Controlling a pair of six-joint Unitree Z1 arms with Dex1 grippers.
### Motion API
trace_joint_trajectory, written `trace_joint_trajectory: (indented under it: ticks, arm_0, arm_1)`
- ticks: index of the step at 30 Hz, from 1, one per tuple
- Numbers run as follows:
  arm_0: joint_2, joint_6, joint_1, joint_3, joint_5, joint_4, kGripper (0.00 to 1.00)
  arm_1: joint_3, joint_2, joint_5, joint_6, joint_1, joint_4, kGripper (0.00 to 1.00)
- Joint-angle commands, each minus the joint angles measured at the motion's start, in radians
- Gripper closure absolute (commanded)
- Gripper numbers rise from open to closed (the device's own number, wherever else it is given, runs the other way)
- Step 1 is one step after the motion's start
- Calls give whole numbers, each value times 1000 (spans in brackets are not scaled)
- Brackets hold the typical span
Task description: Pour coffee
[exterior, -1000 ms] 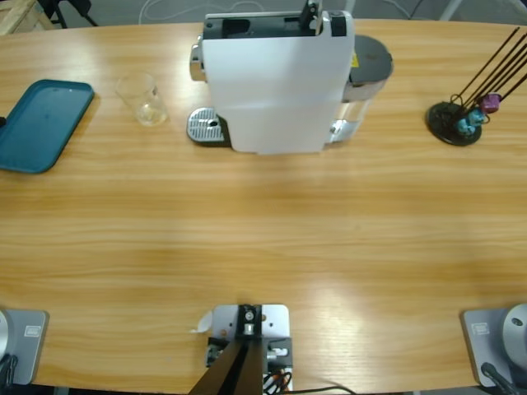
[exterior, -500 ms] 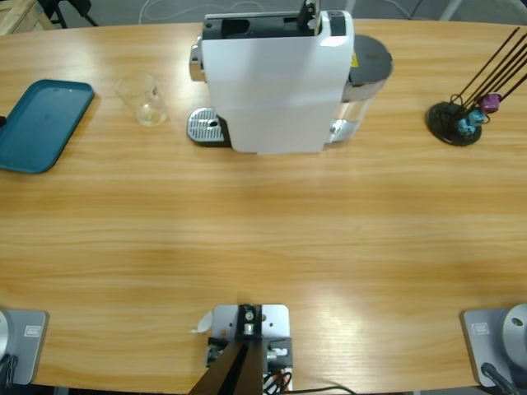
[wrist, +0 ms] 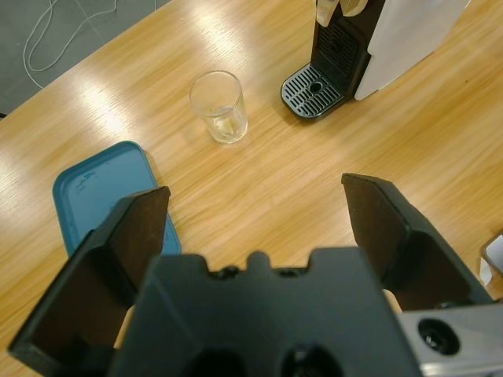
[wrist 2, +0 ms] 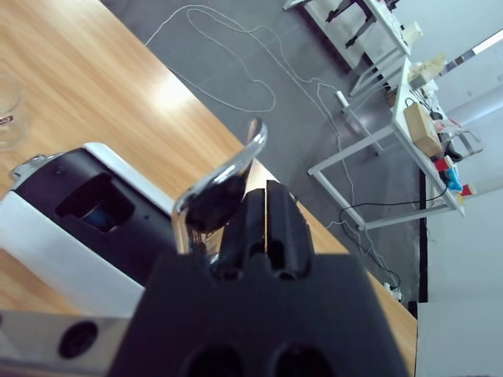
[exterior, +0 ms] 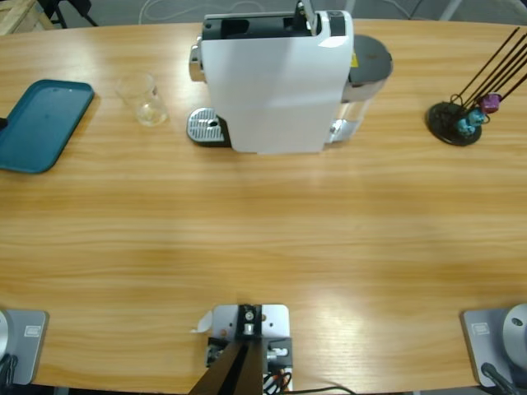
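No coffee shows anywhere. The clear glass (exterior: 144,99) stands empty on the table left of the white coffee machine (exterior: 276,82), apart from its drip grate (exterior: 206,127). In the left wrist view my left gripper (wrist: 255,204) hangs open high above the table, with the glass (wrist: 218,106) and the grate (wrist: 314,90) well ahead of it. My right gripper (wrist 2: 267,200) is shut, its jaws pressed together right beside the machine's chrome lever (wrist 2: 224,177), which stands raised over the open capsule slot (wrist 2: 90,204). Only a black tip of my left gripper can be made out in the high view.
A teal tray (exterior: 37,123) lies at the table's left end, also seen as the teal tray (wrist: 98,196) under my left gripper. A black capsule stand (exterior: 457,119) with teal and purple capsules is at the right. Cables lie on the floor beyond the table's far edge.
In the high view the machine's lever top has shifted slightly to the left. The glass, tray and capsule stand have not moved.
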Motion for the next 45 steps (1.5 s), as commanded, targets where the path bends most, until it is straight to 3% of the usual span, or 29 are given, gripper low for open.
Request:
trace_joint_trajectory:
  ticks: [1,27,45]
  arm_0:
    - [-5,17,-8,36,-1,-9,50]
    - [-1,17,-8,38,-1,-9,50]
    - [-1,17,-8,41,-3,-9,50]
  arm_1:
    - [8,108,23,33,66,-10,1000]
    - [-16,253,59,126,130,-2,1000]
    - [13,262,40,145,126,-4,1000]
